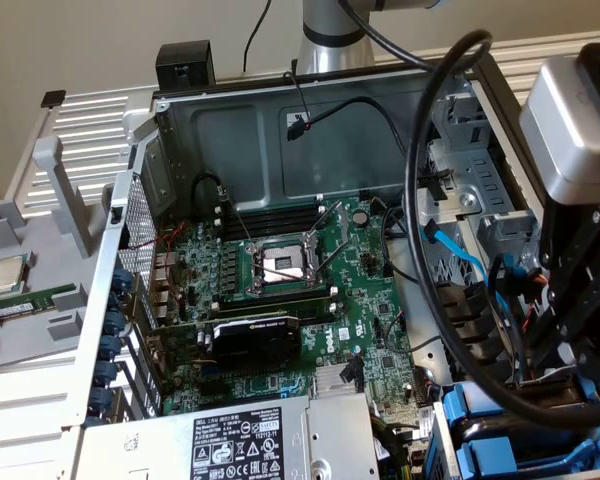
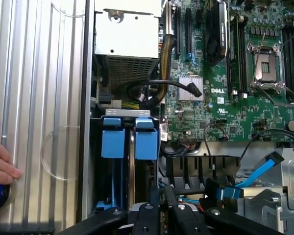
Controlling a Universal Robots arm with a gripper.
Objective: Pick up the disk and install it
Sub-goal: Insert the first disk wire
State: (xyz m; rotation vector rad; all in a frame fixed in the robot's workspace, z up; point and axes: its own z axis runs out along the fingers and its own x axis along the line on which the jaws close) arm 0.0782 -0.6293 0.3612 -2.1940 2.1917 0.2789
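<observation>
The black, angular gripper [image 2: 161,214] has its fingers almost together. Just beside them the flat silver disk in a smooth blue plastic frame [image 2: 146,142] stands on edge inside the grey sheet-metal computer case [image 1: 280,130]. Whether the fingers grip it, I cannot tell.

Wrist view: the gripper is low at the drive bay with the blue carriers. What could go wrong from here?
The blue SATA cable lies loose beside the bay, close to the shut gripper; it could snag. The two blue drive carriers sit tight together, so the gripper may bump the neighbour. A person's hand rests on the ribbed panel next to the case, possibly within the arm's sweep.
</observation>
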